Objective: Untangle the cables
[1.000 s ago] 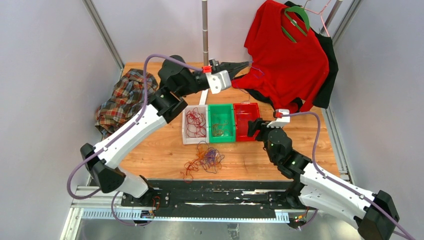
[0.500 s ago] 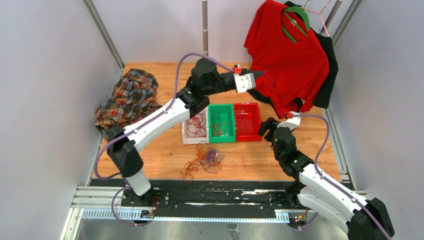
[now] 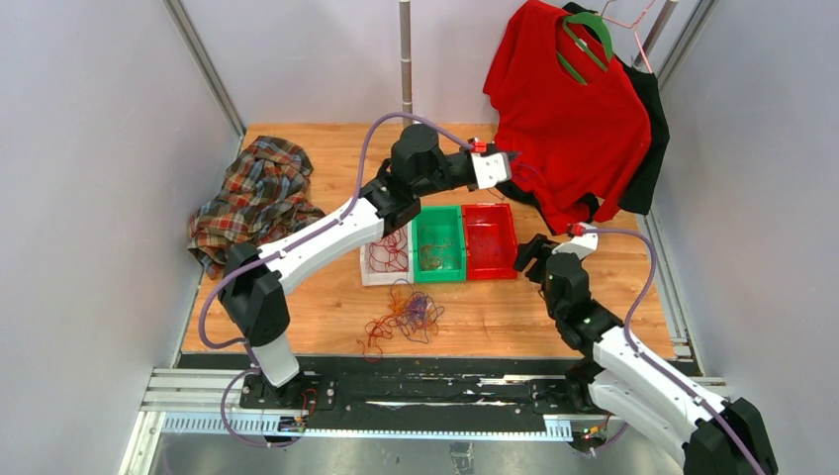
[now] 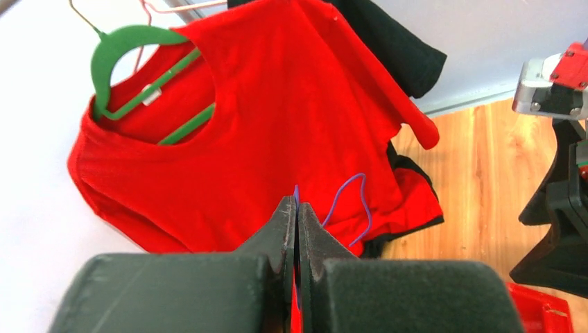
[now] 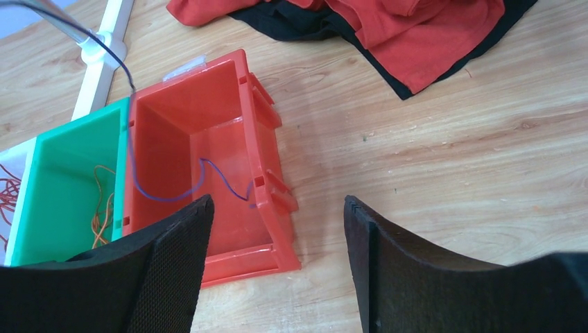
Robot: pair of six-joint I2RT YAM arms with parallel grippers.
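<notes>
A tangle of red, orange and purple cables [image 3: 404, 317] lies on the wooden table in front of three bins. My left gripper [image 3: 514, 158] is raised behind the red bin [image 3: 490, 240], in front of the hanging red shirt. It is shut on a thin purple cable [image 4: 355, 201] that loops out beside the fingertips [image 4: 297, 205]. That purple cable [image 5: 166, 195] runs down into the red bin [image 5: 229, 90] and lies on its floor. My right gripper [image 5: 277, 202] hovers open just right of the red bin, holding nothing. Orange cables [image 5: 102, 208] sit in the green bin [image 5: 62, 180].
A white bin [image 3: 368, 259] holds red cables. A plaid shirt [image 3: 252, 198] lies at the table's left. A red shirt [image 3: 564, 109] on a green hanger and a black garment hang at the back right. A metal pole [image 3: 406, 49] stands at the back.
The left arm moved down and a little to the right by the red shirt, carrying the purple cable. The right gripper drew back a little to the right of the red bin.
</notes>
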